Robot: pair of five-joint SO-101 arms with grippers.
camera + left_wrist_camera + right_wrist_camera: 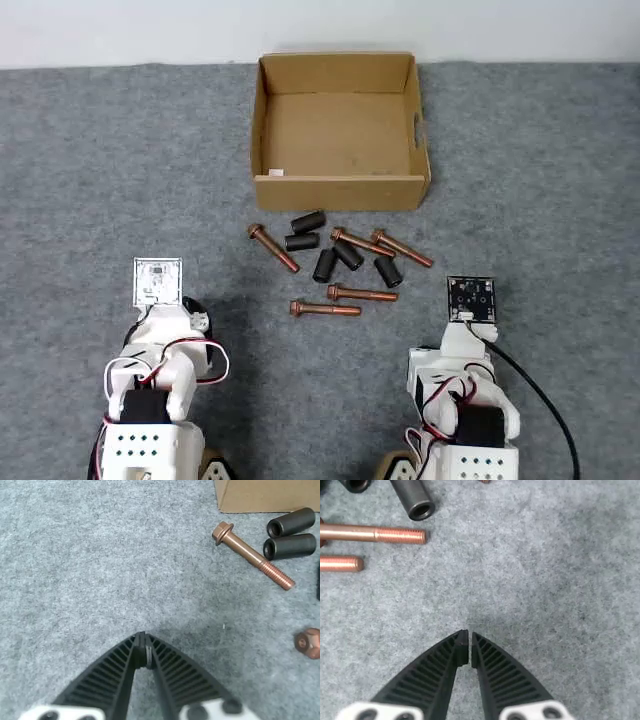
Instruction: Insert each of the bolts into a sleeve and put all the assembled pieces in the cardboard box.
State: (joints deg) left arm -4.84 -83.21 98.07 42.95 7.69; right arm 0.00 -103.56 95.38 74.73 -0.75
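Note:
Several copper bolts, such as one [273,248] at the left of the pile and one [325,309] nearest the arms, lie loose on the grey carpet. Several black sleeves [324,264] lie among them, all empty. The open cardboard box [266,120] stands just behind the pile with nothing inside. My left gripper [143,647] is shut over bare carpet, short of a bolt [252,556] and two sleeves [291,522]. My right gripper [466,647] is shut too, on nothing, with a bolt [372,533] and a sleeve [412,499] a little ahead of it.
The left arm [160,380] and right arm [465,390] sit folded back at the near edge, either side of the pile. Grey carpet [100,180] stretches wide on both sides of the box. A white wall runs along the far edge.

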